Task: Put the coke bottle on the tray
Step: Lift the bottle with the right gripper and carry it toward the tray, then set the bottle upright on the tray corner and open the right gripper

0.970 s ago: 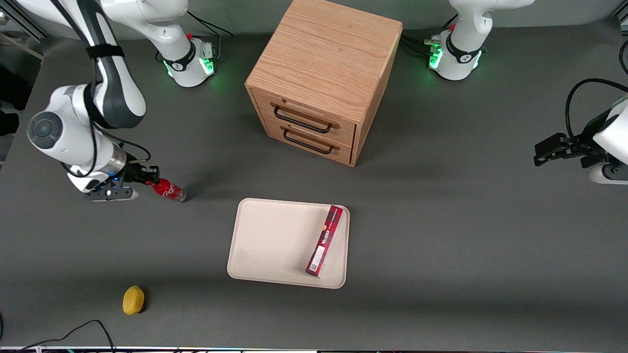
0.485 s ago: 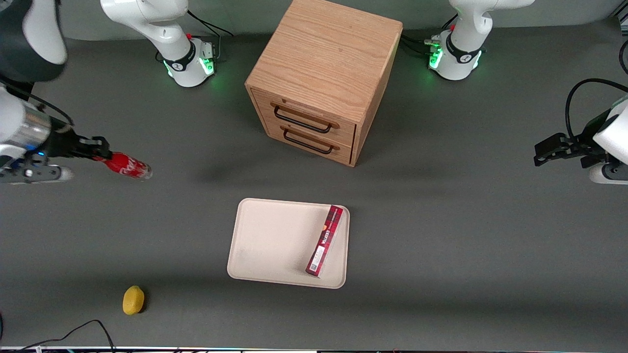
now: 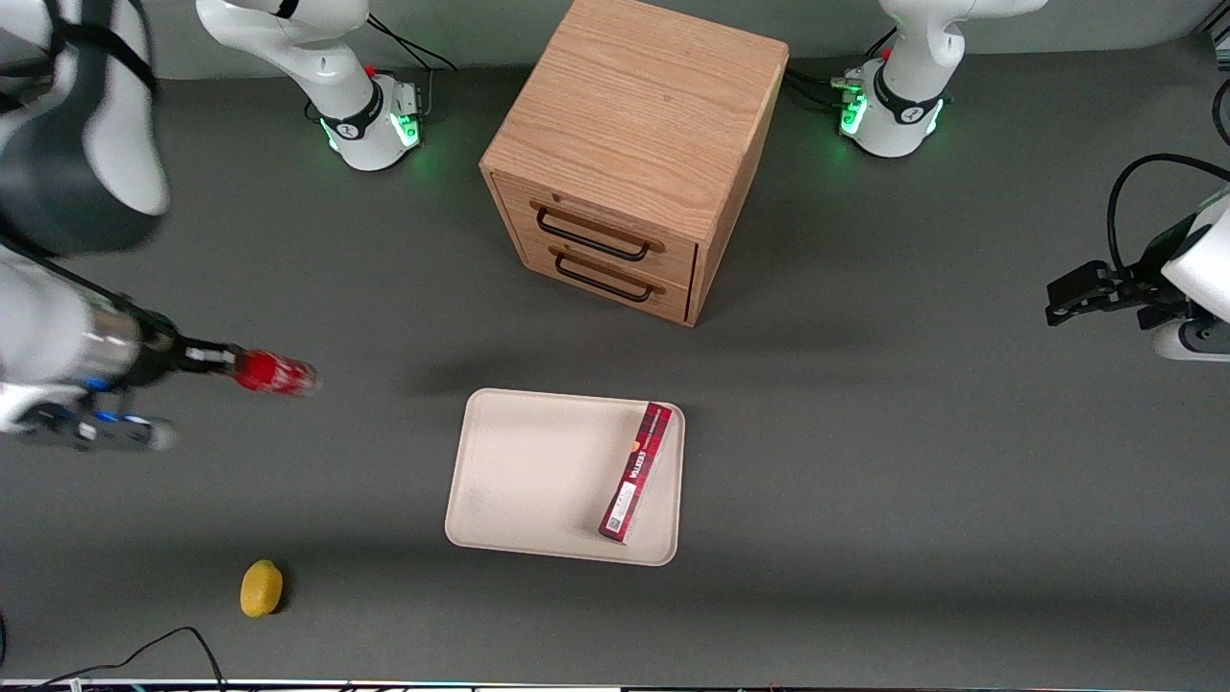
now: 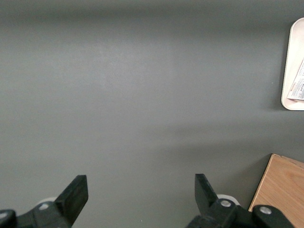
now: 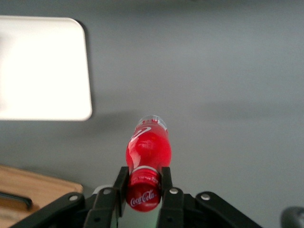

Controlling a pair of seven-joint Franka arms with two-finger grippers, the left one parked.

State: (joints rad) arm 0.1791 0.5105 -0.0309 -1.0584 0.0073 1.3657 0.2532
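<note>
one coke bottle in gripper, one tray

We see the coke bottle, small and red with a white script logo and clear base, pinched at its cap end between our gripper fingers and carried above the table. The cream tray, flat with rounded corners, lies well apart from the gripper.

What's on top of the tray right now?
Only a long red box lies on the tray; whatever is under the box is hidden. The coke bottle is held in the tool, off the tray toward the working arm's end.
</note>
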